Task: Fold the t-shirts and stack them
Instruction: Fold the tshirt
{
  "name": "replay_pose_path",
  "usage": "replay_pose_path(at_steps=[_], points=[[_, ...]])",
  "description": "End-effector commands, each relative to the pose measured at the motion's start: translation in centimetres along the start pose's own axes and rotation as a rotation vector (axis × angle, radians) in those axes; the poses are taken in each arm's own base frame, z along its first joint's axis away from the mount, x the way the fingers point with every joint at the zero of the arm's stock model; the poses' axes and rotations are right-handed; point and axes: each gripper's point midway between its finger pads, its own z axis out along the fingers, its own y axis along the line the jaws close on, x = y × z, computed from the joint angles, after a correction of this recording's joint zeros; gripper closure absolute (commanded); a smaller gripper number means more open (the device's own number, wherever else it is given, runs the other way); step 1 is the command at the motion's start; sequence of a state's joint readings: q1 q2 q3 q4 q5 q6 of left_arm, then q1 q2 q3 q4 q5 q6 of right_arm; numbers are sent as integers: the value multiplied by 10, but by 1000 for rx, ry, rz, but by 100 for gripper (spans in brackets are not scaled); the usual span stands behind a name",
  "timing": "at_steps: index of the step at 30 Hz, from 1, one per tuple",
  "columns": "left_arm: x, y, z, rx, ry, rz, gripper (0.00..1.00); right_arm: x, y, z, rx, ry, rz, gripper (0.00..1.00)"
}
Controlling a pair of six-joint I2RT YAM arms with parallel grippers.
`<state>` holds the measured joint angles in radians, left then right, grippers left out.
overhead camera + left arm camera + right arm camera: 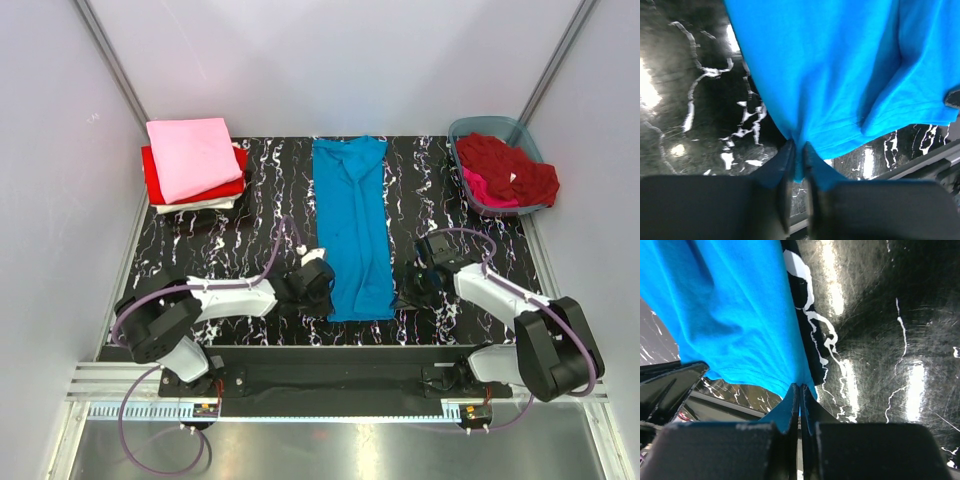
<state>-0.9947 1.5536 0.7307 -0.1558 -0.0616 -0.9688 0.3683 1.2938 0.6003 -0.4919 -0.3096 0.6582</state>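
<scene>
Left claw [799,150]: pinched tight on lower-left hem corner of turquoise t-shirt [352,225]. Right claw [800,390]: same, lower-right corner. Lying centre frame as a long strip, half folded. Stacked upper left already: pink shirt [192,158], red shirt [152,172], white shirt [215,205]. Waiting in plastic tub [497,122], upper right: dark red shirt [505,163], magenta shirt [487,189].

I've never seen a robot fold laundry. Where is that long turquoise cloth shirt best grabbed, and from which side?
At its two near corners, one from each side. The turquoise cloth t-shirt lies as a long narrow strip stretching front to back, so lifting the near hem would likely fold it in half. The left gripper and right gripper pinch those corners.
</scene>
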Motion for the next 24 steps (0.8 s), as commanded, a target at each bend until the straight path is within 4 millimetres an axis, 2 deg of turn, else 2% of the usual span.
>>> replay_pose_path(at_steps=[1,7,8,9,11,12,15,16,18,19,20,24], points=[[9,3,3,-32,24,45,100,4,9,-7,-49,3,-1,100],[16,-2,-19,-64,29,79,100,19,9,-22,-86,0,24,100],[23,-3,-23,-75,34,91,100,24,7,-25,-82,3,45,100],[29,3,-28,-108,49,101,100,24,12,-32,-112,-18,39,100],[33,-4,-39,-112,38,115,98,31,14,-42,-139,-27,53,100],[37,-1,-45,-131,46,124,97,33,16,-46,-152,-31,55,100],[35,-5,-57,-142,43,151,92,35,26,-59,-206,-50,61,100],[28,-12,-62,-142,28,158,91,32,30,-62,-217,-61,61,100],[19,-9,-71,-181,11,187,90,28,33,-64,-212,-71,56,100],[9,-19,-76,-169,-17,193,89,23,39,-69,-220,-81,47,100],[3,-20,-79,-171,-23,206,89,20,40,-67,-209,-75,43,100],[-25,-25,-91,-176,-50,212,88,-3,58,-79,-214,-126,8,100]])
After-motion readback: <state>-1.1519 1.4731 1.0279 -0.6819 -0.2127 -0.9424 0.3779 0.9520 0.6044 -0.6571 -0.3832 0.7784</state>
